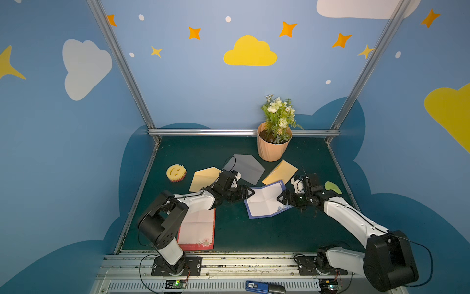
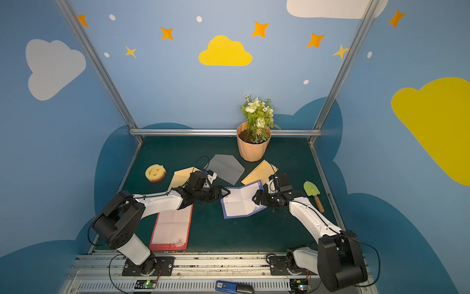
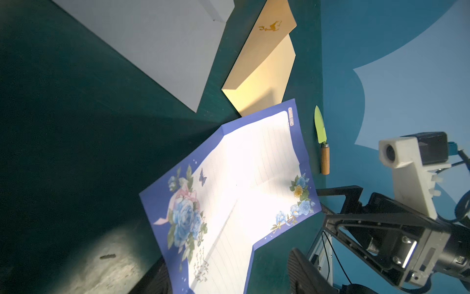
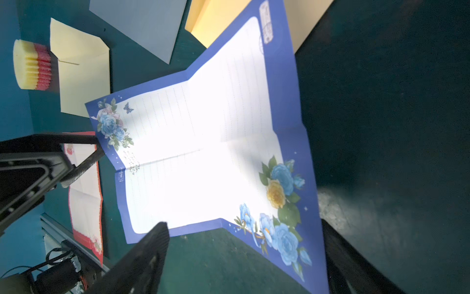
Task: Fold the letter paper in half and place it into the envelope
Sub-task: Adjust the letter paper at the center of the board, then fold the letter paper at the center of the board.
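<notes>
creased letter paper (image 1: pixel 265 201) between spread fingers (image 4: pixel 146 254)

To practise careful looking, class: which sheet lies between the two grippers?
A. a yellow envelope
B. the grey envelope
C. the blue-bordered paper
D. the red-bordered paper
C: in a top view the blue-bordered paper sits between the left gripper and the right gripper.

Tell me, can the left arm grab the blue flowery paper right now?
Probably yes. The left tool is open right at the edge of the blue flowery paper, with nothing lying between them. The right tool sits open at the opposite edge and does not block it.
</notes>
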Controlling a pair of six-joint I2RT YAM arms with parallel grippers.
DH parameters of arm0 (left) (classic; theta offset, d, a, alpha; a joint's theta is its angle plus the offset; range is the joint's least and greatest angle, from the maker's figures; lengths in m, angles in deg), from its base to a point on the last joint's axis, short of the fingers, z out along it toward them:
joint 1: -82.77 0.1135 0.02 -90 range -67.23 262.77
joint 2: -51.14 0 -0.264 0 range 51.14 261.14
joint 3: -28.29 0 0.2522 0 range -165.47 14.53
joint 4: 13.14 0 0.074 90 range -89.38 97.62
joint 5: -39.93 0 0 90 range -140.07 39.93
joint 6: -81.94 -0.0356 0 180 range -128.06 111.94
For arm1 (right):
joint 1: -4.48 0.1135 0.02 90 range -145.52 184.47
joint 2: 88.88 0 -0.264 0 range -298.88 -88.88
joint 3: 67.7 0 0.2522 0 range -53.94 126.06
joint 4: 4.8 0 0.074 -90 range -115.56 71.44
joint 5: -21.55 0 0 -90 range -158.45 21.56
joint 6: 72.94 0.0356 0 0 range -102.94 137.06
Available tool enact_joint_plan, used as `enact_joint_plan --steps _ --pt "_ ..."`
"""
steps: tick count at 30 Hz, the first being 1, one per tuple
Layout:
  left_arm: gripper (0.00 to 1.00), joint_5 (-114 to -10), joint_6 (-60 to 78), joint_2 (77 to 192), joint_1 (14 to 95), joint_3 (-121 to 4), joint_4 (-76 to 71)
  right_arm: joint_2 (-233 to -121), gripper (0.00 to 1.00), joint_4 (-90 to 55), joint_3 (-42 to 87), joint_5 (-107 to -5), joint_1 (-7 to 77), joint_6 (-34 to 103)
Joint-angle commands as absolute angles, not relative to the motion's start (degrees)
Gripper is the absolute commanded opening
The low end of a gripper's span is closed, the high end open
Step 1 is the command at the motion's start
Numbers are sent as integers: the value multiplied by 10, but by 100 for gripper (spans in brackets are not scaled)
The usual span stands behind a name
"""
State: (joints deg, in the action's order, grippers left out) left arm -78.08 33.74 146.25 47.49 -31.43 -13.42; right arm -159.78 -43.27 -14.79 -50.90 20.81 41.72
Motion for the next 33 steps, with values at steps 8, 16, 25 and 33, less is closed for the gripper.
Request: enact_joint_plan --steps 8,16,25,33 --pt "71 -788 314 1473 476 -327 -117 -1676 88 -424 -113 -494 170 359" --pt "71 -788 313 1477 477 -330 -116 -1707 88 -409 -111 -460 168 351" --pt "70 -791 312 1463 476 -319 -93 -1721 88 -408 -102 -479 161 354" --pt "80 -725 288 1357 488 -302 -9 -1739 88 -417 -76 -484 151 336"
